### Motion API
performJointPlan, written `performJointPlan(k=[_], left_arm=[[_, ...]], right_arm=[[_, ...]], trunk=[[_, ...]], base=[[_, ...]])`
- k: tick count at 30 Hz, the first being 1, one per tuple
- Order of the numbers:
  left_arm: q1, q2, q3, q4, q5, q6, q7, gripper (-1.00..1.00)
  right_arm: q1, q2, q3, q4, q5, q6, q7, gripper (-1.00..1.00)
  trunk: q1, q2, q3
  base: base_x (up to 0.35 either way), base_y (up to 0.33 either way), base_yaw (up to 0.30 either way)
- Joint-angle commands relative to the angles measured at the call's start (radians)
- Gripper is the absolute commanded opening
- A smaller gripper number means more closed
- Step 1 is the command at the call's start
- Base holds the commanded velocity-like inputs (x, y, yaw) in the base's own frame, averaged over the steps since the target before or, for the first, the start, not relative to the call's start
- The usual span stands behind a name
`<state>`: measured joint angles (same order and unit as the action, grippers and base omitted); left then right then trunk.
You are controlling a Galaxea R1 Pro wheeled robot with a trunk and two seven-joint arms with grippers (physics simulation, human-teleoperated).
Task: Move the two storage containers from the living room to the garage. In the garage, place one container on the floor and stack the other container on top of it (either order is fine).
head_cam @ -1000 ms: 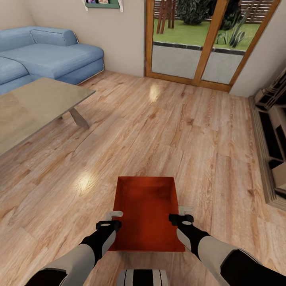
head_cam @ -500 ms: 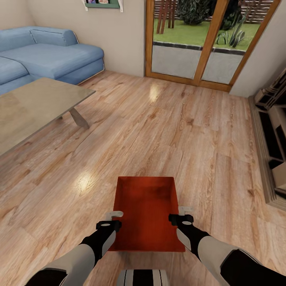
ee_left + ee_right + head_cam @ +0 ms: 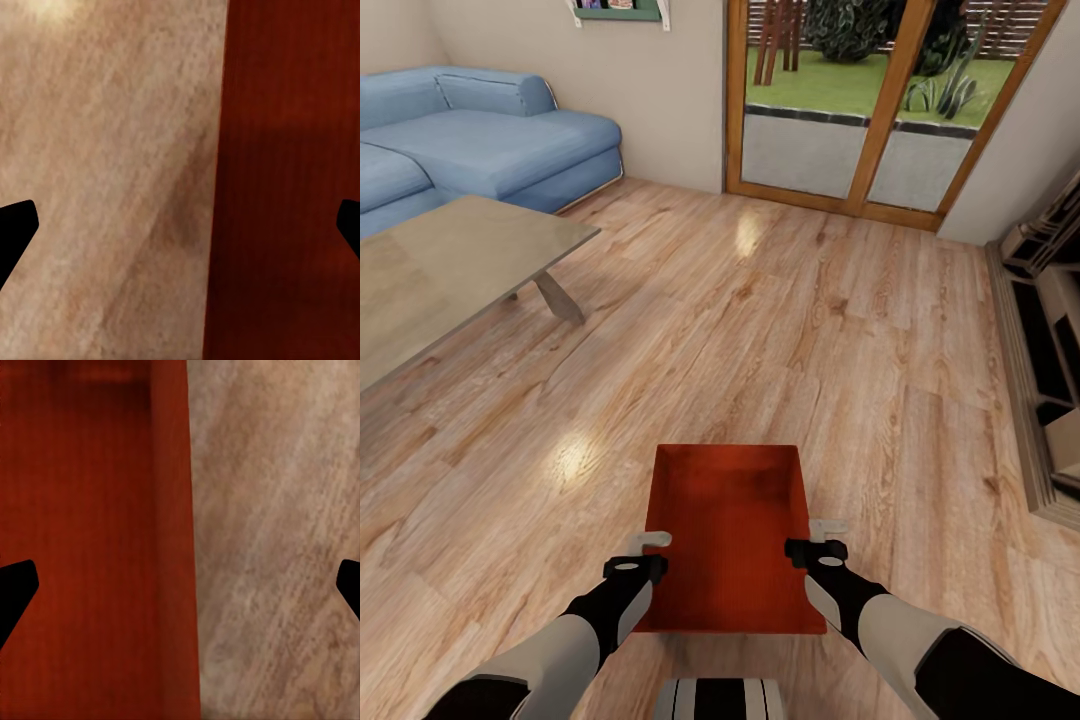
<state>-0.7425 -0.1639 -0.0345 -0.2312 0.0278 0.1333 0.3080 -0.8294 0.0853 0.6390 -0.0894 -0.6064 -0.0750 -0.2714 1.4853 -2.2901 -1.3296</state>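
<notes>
Container: we see one orange-red storage container (image 3: 726, 535), lidless, nothing inside.
Location: low in front of our trunk in the living room, above the wood-plank floor (image 3: 780, 330).
Left hand (image 3: 644, 553): fingers spread astride the container's left wall, one finger inside, one outside; we cannot tell whether they touch it.
Right hand (image 3: 816, 539): likewise spread astride the right wall; contact unclear.
Orientation: long axis runs straight away from us, toward the glass door (image 3: 880, 110); open side up.
Surroundings: table (image 3: 440, 275) and blue sofa (image 3: 480, 135) at left.
</notes>
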Motion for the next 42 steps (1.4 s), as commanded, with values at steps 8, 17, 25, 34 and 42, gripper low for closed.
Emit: performJointPlan(k=[8,17,25,34,42], left_arm=[[0.0,0.0,-0.004,-0.002,0.003,0.005,0.003,1.0],[0.0,0.0,-0.004,-0.002,0.003,0.003,0.004,1.0],[0.0,0.0,-0.002,0.007,0.004,0.005,0.004,1.0],[0.0,0.0,-0.003,0.018,0.004,0.005,0.004,1.0],[0.0,0.0,0.002,0.013,0.003,0.005,0.006,1.0]], right_arm=[[0.0,0.002,0.01,0.0,-0.009,-0.003,-0.003,1.0],[0.0,0.002,0.01,0.0,-0.01,-0.003,-0.003,1.0],[0.0,0.002,0.009,0.008,-0.015,-0.003,-0.003,1.0],[0.001,0.001,0.008,0.01,-0.015,-0.003,-0.003,1.0],[0.0,0.0,0.008,0.01,-0.015,-0.003,-0.003,1.0]], trunk=[[0.0,0.0,-0.001],[0.0,0.0,-0.001],[0.0,0.0,-0.001],[0.0,0.0,-0.001],[0.0,0.0,-0.001]], base=[[0.0,0.0,0.0],[0.0,0.0,0.0],[0.0,0.0,0.0],[0.0,0.0,0.0],[0.0,0.0,0.0]])
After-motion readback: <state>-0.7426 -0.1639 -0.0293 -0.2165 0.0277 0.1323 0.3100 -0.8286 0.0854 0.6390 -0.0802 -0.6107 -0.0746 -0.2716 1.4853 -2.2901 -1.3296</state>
